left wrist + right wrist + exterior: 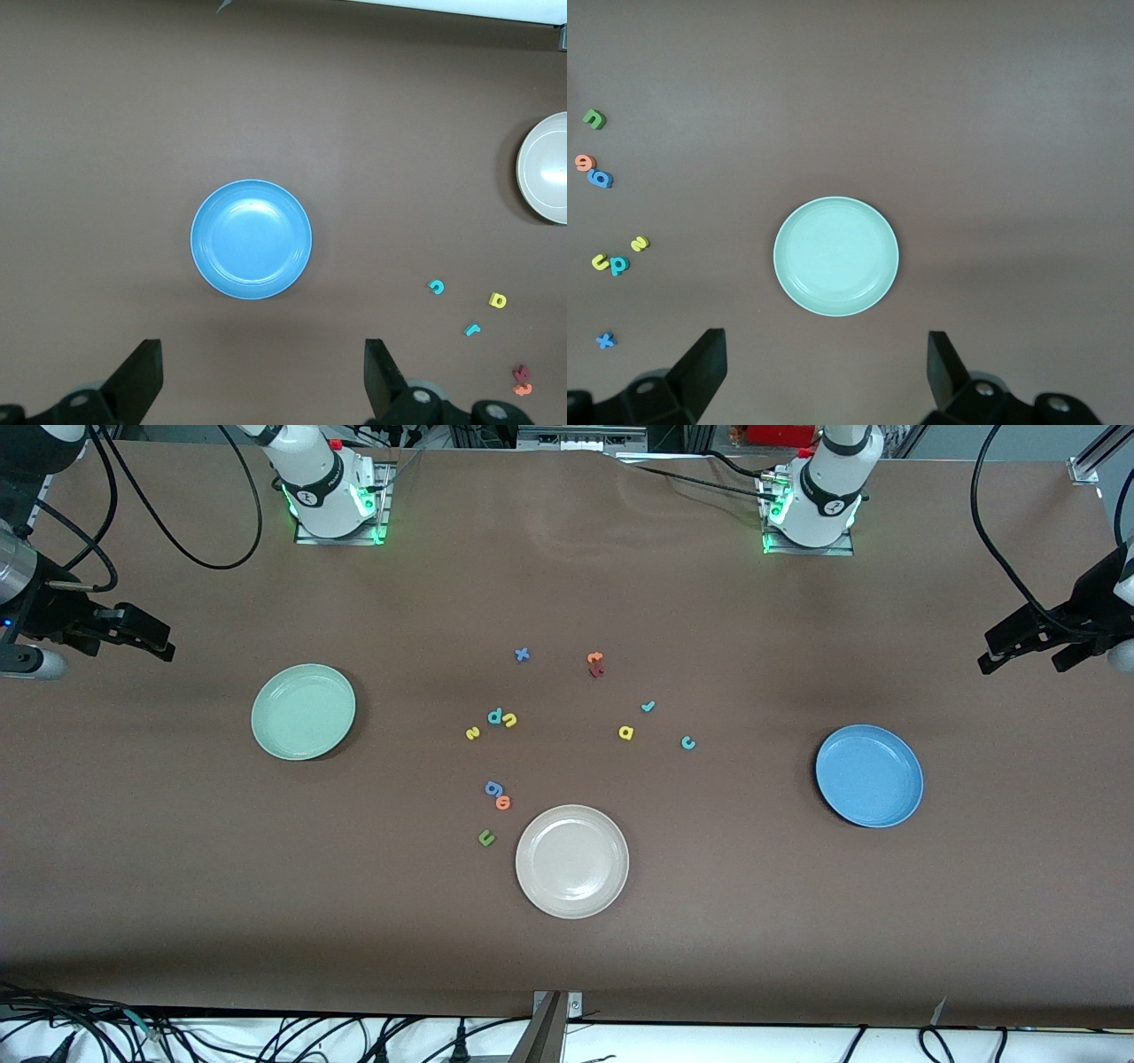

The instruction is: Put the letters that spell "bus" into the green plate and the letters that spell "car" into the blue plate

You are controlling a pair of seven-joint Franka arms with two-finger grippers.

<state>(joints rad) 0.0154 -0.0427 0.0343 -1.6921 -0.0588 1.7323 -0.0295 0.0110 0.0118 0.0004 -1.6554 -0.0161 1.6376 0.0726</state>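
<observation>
Both grippers hang with fingers spread wide and nothing between them: the left gripper [1019, 648] up over the left arm's end of the table near the blue plate [869, 775], the right gripper [146, 638] up over the right arm's end near the green plate [303, 710]. Both plates are bare.

At mid-table, the teal b [495, 716] touches the yellow u [510, 720], with the yellow s [472, 732] just beside them. The yellow a [626, 732], teal r [648, 707] and teal c [687, 742] lie apart, toward the blue plate.

Judging by reach, the right arm suits "bus" and the left "car". Start with a lone letter: come straight down, straddle it, pinch low. The b and u need care so that one does not drag the other. Leave the green u [485, 837] alone.
</observation>
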